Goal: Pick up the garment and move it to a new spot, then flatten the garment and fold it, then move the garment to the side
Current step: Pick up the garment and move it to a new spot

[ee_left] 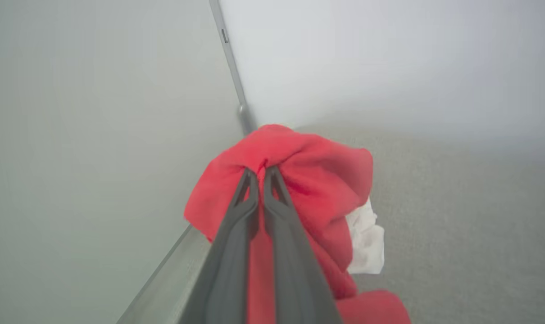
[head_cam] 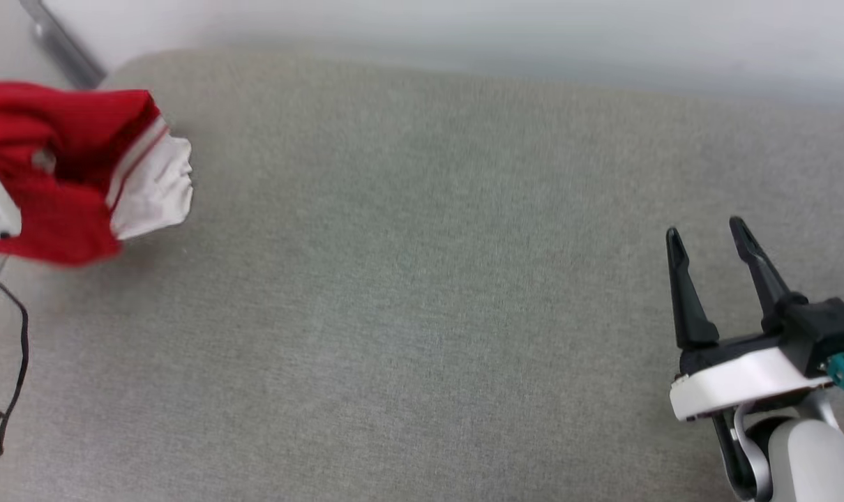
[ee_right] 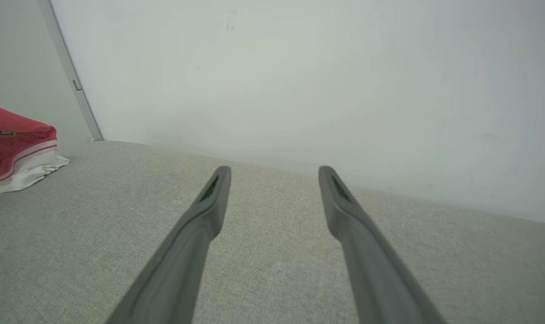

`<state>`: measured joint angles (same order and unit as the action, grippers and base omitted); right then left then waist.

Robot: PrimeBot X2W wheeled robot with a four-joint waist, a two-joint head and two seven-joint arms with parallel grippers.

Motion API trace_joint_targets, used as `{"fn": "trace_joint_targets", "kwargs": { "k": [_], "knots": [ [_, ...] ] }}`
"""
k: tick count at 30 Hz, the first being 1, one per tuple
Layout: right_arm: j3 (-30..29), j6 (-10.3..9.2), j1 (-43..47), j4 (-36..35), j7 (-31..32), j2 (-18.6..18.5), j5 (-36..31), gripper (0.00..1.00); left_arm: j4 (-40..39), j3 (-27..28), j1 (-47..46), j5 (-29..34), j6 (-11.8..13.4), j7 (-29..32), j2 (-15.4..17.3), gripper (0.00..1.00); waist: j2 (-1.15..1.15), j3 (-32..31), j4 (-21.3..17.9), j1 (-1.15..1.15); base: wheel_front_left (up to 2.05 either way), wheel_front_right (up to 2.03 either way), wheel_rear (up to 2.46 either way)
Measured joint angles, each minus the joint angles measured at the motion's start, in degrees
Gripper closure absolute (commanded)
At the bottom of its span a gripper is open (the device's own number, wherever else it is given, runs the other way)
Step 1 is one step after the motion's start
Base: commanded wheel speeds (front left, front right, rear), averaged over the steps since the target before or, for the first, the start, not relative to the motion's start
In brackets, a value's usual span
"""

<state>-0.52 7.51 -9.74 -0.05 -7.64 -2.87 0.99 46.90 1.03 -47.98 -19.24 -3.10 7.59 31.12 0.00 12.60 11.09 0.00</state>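
The garment [head_cam: 66, 167] is a bunched red jersey with a white, red-striped trim panel, at the far left of the grey cushioned surface [head_cam: 422, 293]. In the left wrist view my left gripper [ee_left: 260, 172] is shut on a fold of the garment [ee_left: 308, 180], its two dark fingers pressed together with red cloth bulging around the tips. The white trim hangs to the right below the pinch. My right gripper [head_cam: 708, 233] stands open over the lower right of the surface, nothing between its fingers. The right wrist view has the garment [ee_right: 15, 148] at its far left edge.
A pale wall [head_cam: 464, 28] runs along the back, with a metal strip [head_cam: 63, 45] at the corner behind the garment. A thin black cable [head_cam: 17, 348] hangs at the left edge. The wide grey surface stretches between the two grippers.
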Motion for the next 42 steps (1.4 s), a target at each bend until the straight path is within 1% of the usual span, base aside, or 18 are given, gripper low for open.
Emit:
{"fn": "trace_joint_targets", "kwargs": {
  "k": [2,7,10,13,18,25,28,31,35,38,42],
  "knots": [
    [-0.3,0.0,1.1,0.0,0.2,0.0,0.3,0.0,-0.9,-0.7,-0.9,0.9,0.6,-3.4,-0.5,1.0,0.0,-2.2,0.0,-0.01,0.0,0.0,0.0],
    [-0.6,0.0,3.6,-0.2,0.7,0.0,1.7,0.0,-1.9,-2.1,-2.4,1.6,0.9,-8.7,-2.8,1.0,0.0,-7.2,-0.8,-0.01,0.0,0.0,0.0],
    [-0.7,0.0,4.9,-0.5,1.1,0.0,1.9,0.0,-2.7,-2.8,-2.8,1.7,1.4,-11.5,-4.8,1.0,0.0,-9.7,-2.2,-0.02,0.0,0.0,0.0],
    [-0.6,0.0,6.0,-1.4,1.7,0.0,2.1,0.0,-3.7,-3.9,-2.2,1.7,1.6,-12.8,-7.0,1.0,0.0,-11.3,-4.5,-0.02,0.0,0.0,0.0],
    [-1.0,0.0,7.5,-2.4,2.7,0.0,2.2,0.0,-6.9,-6.6,0.3,1.3,1.0,-13.7,-12.8,1.0,0.0,-12.9,-9.2,-0.01,0.0,0.0,0.0],
    [-1.7,-0.01,8.8,-3.4,3.7,0.0,2.8,0.0,-14.0,-12.3,4.9,0.9,0.0,-14.1,-21.7,1.0,0.0,-13.9,-15.5,-0.01,0.0,0.0,0.0],
    [-1.7,0.0,9.2,-3.8,4.0,0.0,3.0,0.0,-16.5,-14.9,7.5,0.8,-0.6,-13.8,-24.6,1.0,0.0,-13.9,-17.8,-0.01,0.0,0.0,0.0],
    [-1.7,-0.01,9.6,-4.1,4.1,0.0,3.1,0.0,-18.3,-17.7,11.7,0.4,-0.8,-13.7,-26.3,1.0,0.0,-13.4,-19.5,-0.01,0.0,0.0,0.0],
    [-1.5,-0.01,9.7,-4.4,4.1,0.0,3.6,0.0,-19.0,-21.4,19.1,0.6,-0.5,-12.9,-27.1,1.0,0.0,-11.8,-20.6,0.0,0.0,0.0,0.0],
    [-1.2,-0.01,9.7,-4.3,3.9,0.0,3.8,0.0,-18.6,-23.0,25.5,0.4,-0.1,-11.6,-27.1,1.0,0.0,-10.6,-21.1,0.0,0.0,0.0,0.0],
    [-0.8,-0.01,9.5,-3.9,3.6,0.0,4.4,0.0,-17.6,-25.1,33.1,0.4,-0.3,-8.9,-25.9,1.0,0.0,-9.6,-21.1,0.0,0.0,0.0,0.0]
  ]
}}
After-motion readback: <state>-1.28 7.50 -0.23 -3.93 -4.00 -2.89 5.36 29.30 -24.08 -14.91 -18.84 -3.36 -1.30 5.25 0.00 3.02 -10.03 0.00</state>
